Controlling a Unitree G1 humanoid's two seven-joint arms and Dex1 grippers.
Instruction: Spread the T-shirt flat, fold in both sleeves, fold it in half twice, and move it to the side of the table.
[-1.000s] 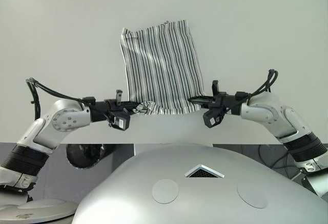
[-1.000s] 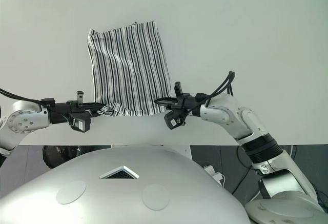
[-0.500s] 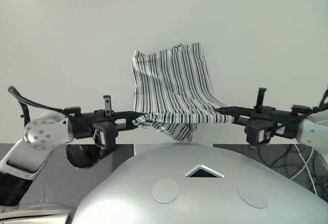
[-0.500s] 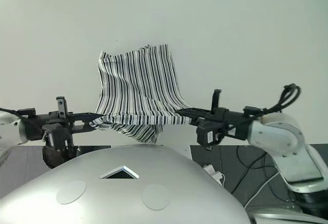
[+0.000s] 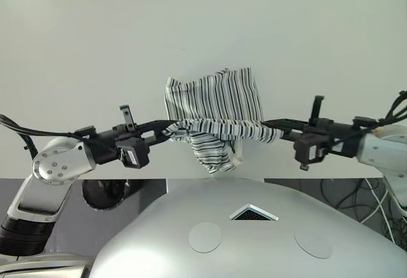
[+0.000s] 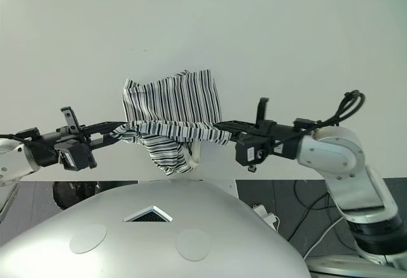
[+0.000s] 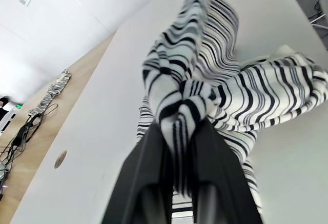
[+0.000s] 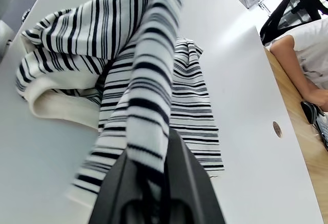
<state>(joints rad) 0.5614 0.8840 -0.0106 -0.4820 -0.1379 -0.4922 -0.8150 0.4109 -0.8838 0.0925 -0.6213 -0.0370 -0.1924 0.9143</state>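
shirt: striped T-shirt (image 5: 219, 97) near edge raised over white table (image 5: 89, 55), far half lying on it.
left gripper (image 5: 170, 125): pinching its left corner.
right gripper (image 5: 267, 126): pinching right corner.
tip: likely half-fold; carry corners level, edge taut, match far edge.

You get bright, even light from above on the white table (image 5: 82, 55), whose top reads uniformly pale from far edge to near edge. The lifted T-shirt (image 5: 216, 103) casts only a soft, faint shadow near the near edge. In the wrist views, the table's edges stretch steeply.
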